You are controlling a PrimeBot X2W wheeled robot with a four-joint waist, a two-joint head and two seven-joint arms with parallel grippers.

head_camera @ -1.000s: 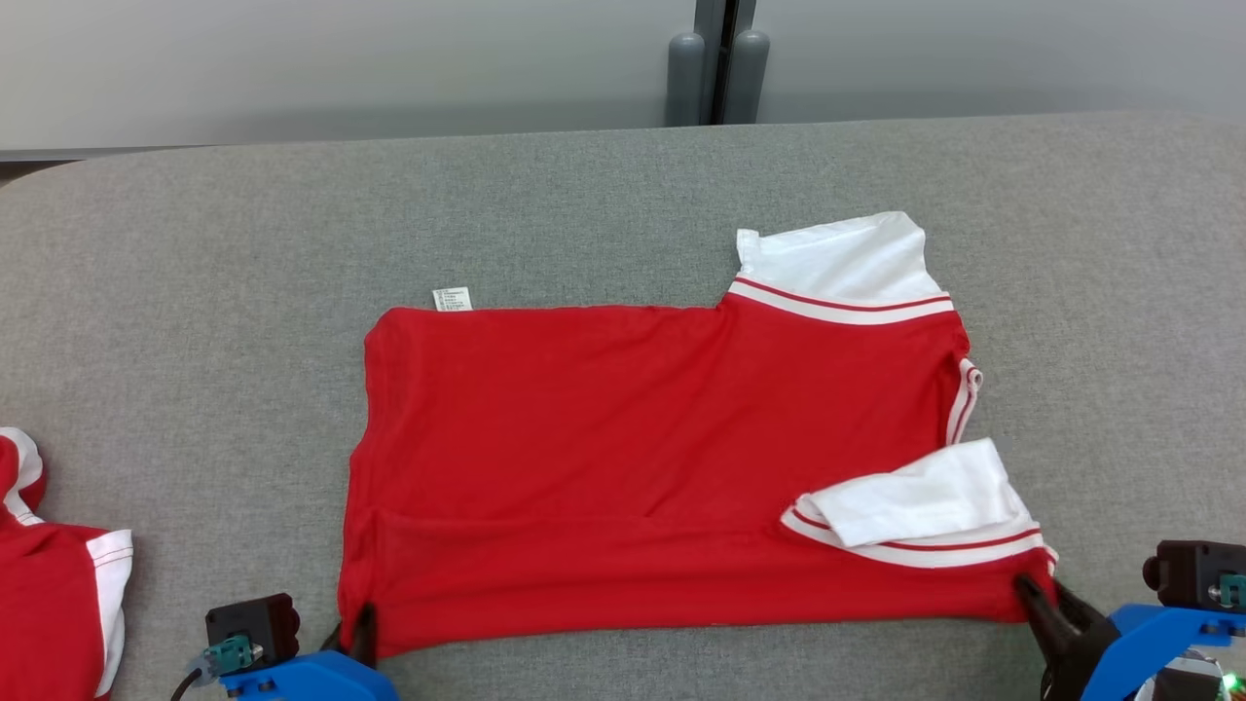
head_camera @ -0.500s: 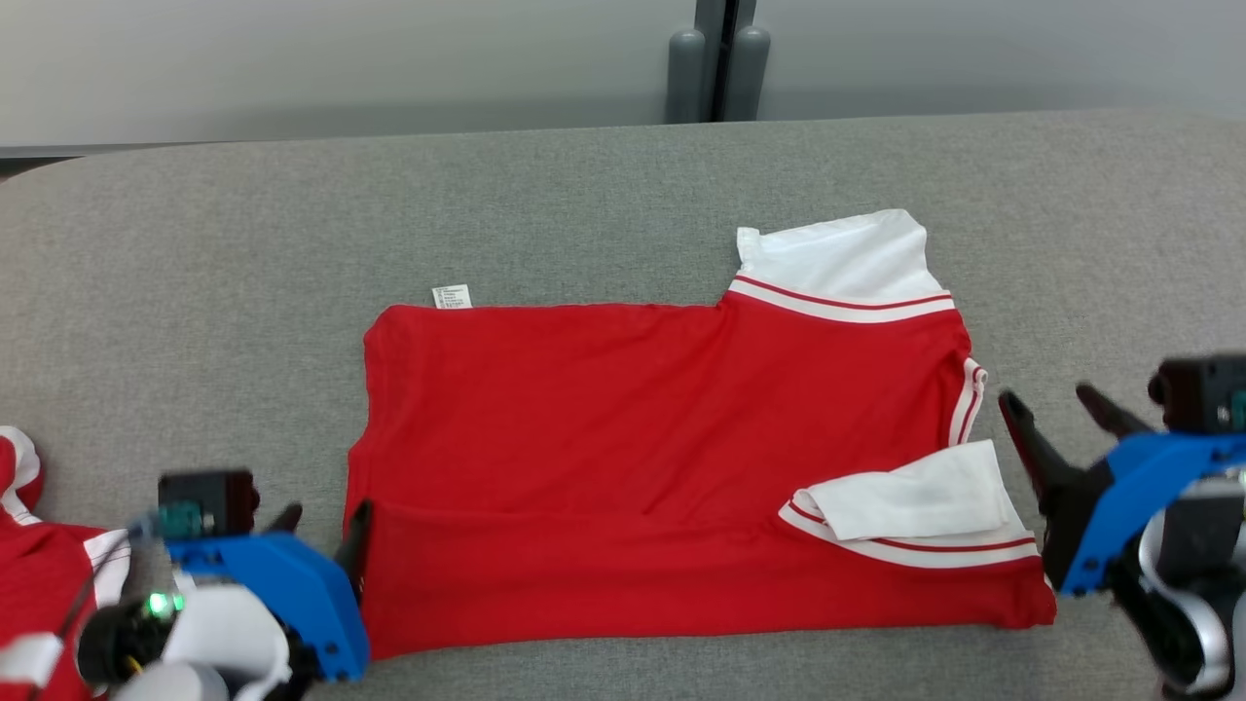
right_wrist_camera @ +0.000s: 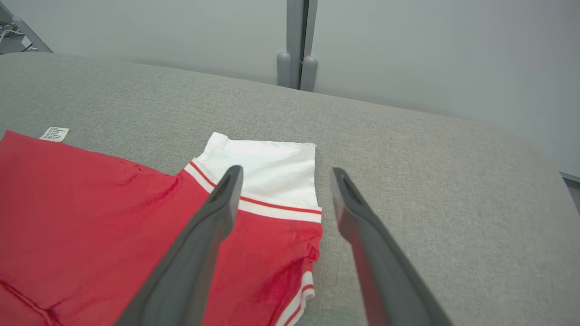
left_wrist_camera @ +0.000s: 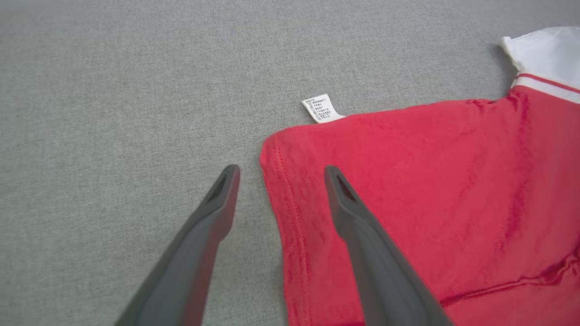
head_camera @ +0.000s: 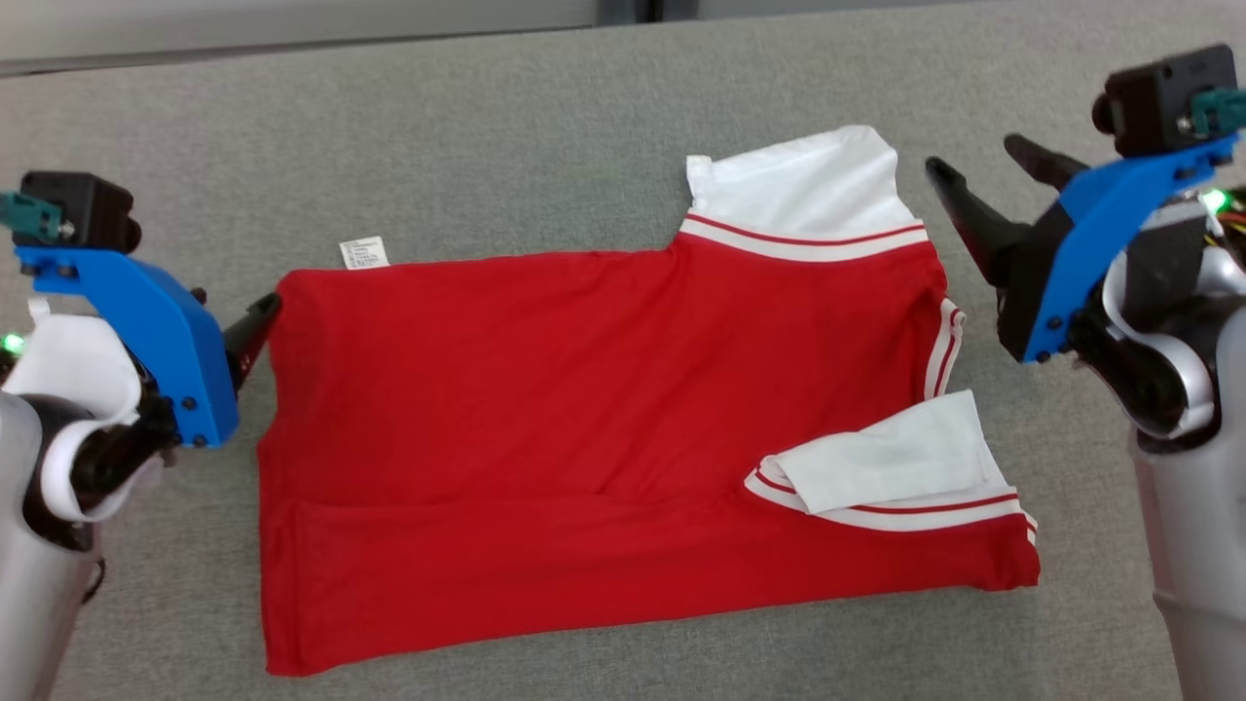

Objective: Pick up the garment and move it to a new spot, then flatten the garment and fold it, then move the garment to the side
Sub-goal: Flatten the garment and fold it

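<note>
On the grey woven fabric surface (head_camera: 487, 127), the red jersey garment (head_camera: 545, 428) lies flat at centre, between the two arms. Its near long edge appears turned over along a crease. One white sleeve with a red-striped band (head_camera: 798, 180) projects at the far right corner. The other white sleeve (head_camera: 891, 467) lies folded across the red body near the right edge. A small white care label (head_camera: 363, 253) protrudes at the far left corner.

Left gripper (left_wrist_camera: 281, 171): jaws wide, holding nothing. It straddles the stitched hem at the far left corner, one finger over the bare surface, one over red cloth. Contact cannot be confirmed.

Right gripper (head_camera: 973, 154): jaws wide, holding nothing, poised just beside the far sleeve.

Assessment: the garment should be light, limp and not fragile. It will likely sag, drag and crease if lifted at a single point. Recommended holds are the double-stitched hem corner on the left and the sleeve band or shoulder seam on the right, pinching every layer together.
</note>
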